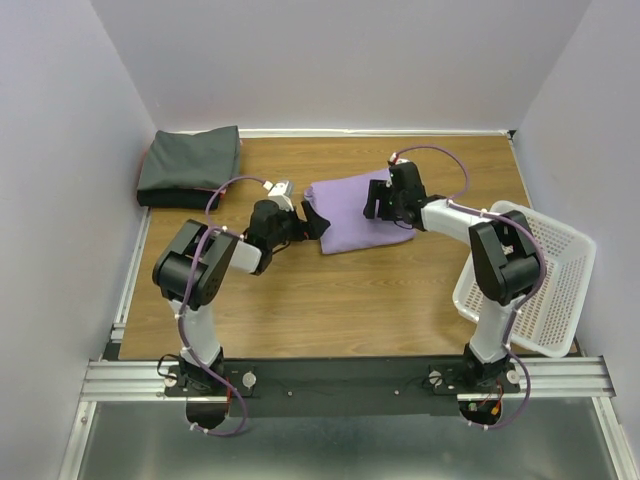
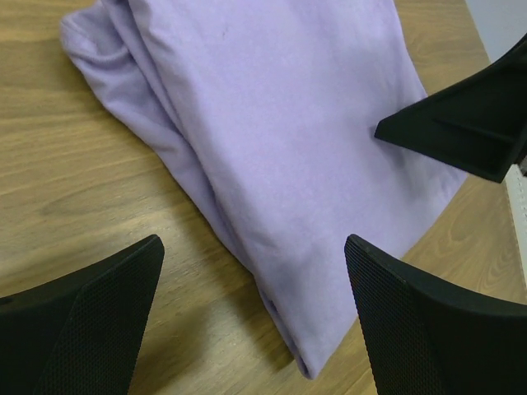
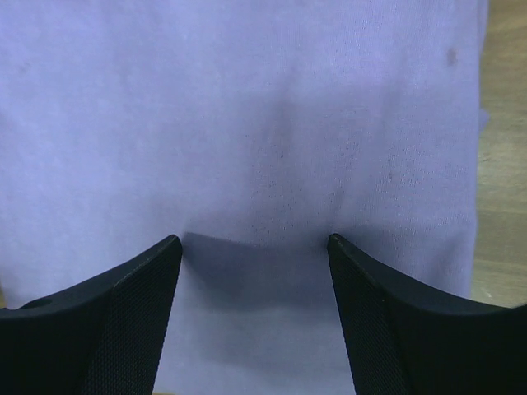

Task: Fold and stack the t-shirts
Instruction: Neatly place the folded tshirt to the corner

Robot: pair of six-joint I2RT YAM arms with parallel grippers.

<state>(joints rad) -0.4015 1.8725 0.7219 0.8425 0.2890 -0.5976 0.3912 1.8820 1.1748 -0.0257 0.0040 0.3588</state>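
The lavender t-shirt [image 1: 352, 214] lies folded in the middle of the wooden table [image 1: 300, 300]. My left gripper [image 1: 314, 224] is open at its left edge; in the left wrist view the folded edge [image 2: 272, 164] runs between the spread fingers [image 2: 90, 321]. My right gripper [image 1: 378, 206] is open and presses its fingertips [image 3: 169, 251] down on the shirt's top face [image 3: 263, 107]. The right gripper's finger also shows in the left wrist view [image 2: 461, 123]. The dark grey t-shirt [image 1: 190, 165] lies folded at the far left corner. A thin edge of a pinkish shirt is in view under it.
A white mesh basket [image 1: 545, 280] stands at the table's right edge, beside the right arm. Grey walls close in the table on the left, back and right. Bare wood [image 1: 330, 310] lies between the lavender shirt and the arm bases.
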